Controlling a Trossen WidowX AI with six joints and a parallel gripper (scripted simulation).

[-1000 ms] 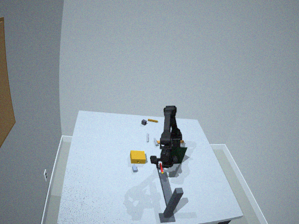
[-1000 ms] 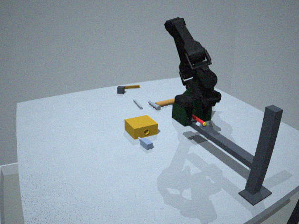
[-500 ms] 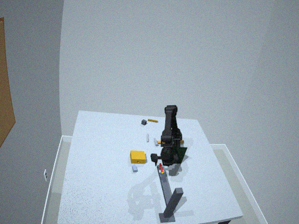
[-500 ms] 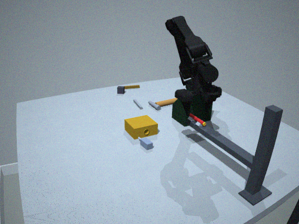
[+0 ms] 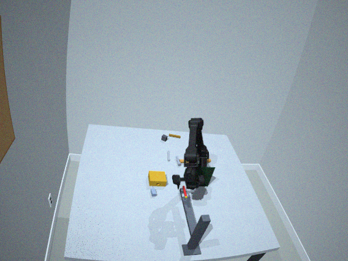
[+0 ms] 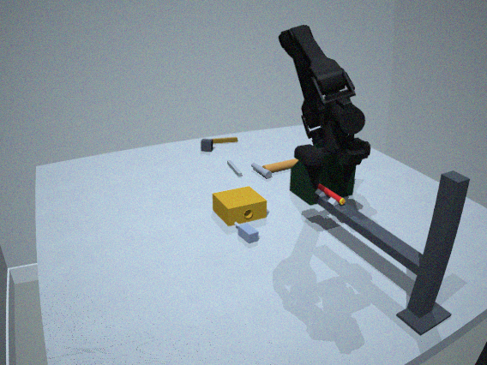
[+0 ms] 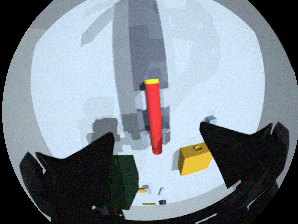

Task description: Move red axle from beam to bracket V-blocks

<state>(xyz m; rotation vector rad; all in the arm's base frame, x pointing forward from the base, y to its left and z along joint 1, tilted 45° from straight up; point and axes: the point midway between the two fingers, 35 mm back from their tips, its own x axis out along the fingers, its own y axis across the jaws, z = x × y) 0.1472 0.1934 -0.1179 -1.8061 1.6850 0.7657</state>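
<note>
The task's axle is a slim, round red rod with a bright yellow end (image 5: pixel 184 192) (image 6: pixel 331 194) (image 7: pixel 154 117). It lies in the pale V-shaped blocks on the arm of the dark grey bracket (image 5: pixel 189 214) (image 6: pixel 373 233) (image 7: pixel 146 47), and its yellow end points to the bracket's upright post. The black parallel-jaw gripper (image 7: pixel 157 132) is released, its fingers wide apart with nothing between them. The yellow rectangular beam (image 5: pixel 157 178) (image 6: pixel 239 206) (image 7: pixel 195 160) rests on the white table (image 5: pixel 113 196) (image 6: pixel 129 257) (image 7: pixel 60 85), and its round hole is visible.
</note>
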